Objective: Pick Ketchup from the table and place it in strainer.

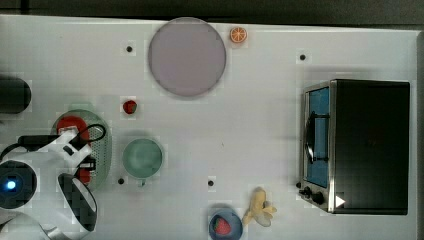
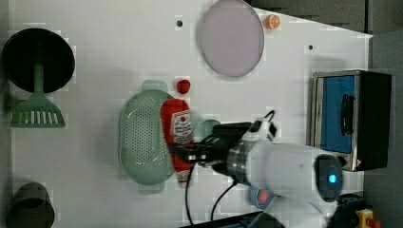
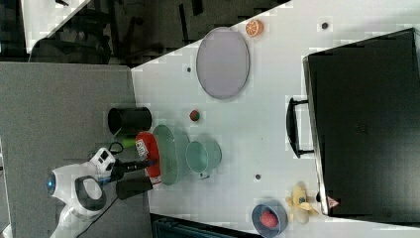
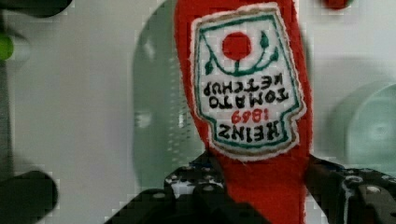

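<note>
The ketchup (image 4: 243,93), a red bottle with a white label, is held in my gripper (image 4: 261,179), whose dark fingers press against both sides of its lower body. In the top view the ketchup (image 1: 73,125) hangs over the pale green strainer (image 1: 103,150), with my gripper (image 1: 80,156) above it. In the left view the ketchup (image 2: 177,128) lies along the right rim of the strainer (image 2: 142,137), held by my gripper (image 2: 187,154). In the right view the ketchup (image 3: 148,148) sits just beside the strainer (image 3: 166,153).
A small green cup (image 1: 143,158) stands beside the strainer and a strawberry (image 1: 130,106) lies near it. Farther off are a lilac plate (image 1: 186,56), an orange slice (image 1: 238,35), a toaster oven (image 1: 360,145), a banana (image 1: 259,207) and a blue bowl (image 1: 225,225). A green spatula (image 2: 37,111) stands in a black holder.
</note>
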{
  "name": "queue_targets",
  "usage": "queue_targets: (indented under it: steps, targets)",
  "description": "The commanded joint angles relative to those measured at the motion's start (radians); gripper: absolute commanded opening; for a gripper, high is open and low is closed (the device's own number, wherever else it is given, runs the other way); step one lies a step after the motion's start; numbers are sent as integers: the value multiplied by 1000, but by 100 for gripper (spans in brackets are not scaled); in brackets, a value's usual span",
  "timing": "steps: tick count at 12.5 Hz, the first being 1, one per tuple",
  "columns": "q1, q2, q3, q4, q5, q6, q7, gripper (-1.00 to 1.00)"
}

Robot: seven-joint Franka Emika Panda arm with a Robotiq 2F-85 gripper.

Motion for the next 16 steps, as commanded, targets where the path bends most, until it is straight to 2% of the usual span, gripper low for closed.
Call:
queue_targets:
  steps: [1,4,5,9,12,16]
  targets:
    - [8,86,7,17,1,134,180,9]
    - [27,187,0,16,-19,231,187,9]
    - [30,211,-4,15,-25,262,187,18]
    - [25,222,-8,20,-25,281,187,99]
    - [-18,136,-20,20,-12,243,203,100]
    - [-148,-35,-58,23,-12,66,203,100]
